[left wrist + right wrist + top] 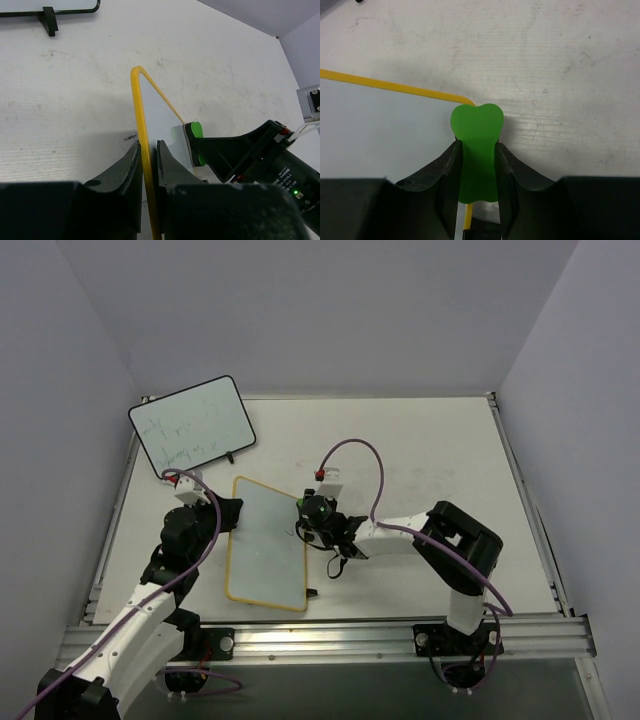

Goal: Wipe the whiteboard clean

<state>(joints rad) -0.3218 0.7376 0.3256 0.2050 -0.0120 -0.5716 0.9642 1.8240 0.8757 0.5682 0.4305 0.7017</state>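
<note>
Just ahead of the two arm bases, the whiteboard (265, 565) is held tilted, its left edge raised well off the table, with its yellow rim showing all round. The left tool (148, 152) is closed on the rim of the board's left edge and serves as the clamp. The right tool (476, 160) is closed on a green eraser (476, 125), whose lobed end sits at a rounded corner of the board, partly over the rim.

Step in hand: wiping, judged to be well advanced. The board face reads almost blank; one small dark mark (290, 533) shows close to the right tool.

Next move, as a judgement:
- Keep the clamp firm so the board does not slide.
- Bring the eraser back inboard and pass it over the remaining mark with steady downward pressure.
- Avoid running off the rim, where the eraser could catch.

Surface: white and matt, with grey scuffs and faint scratches. A black-rimmed whiteboard (190, 425) with faint writing stands at the far left corner, well apart from the work.

Room: plain pale walls (300, 310) close in three sides. A metal rail (330, 640) runs along the near edge.
</note>
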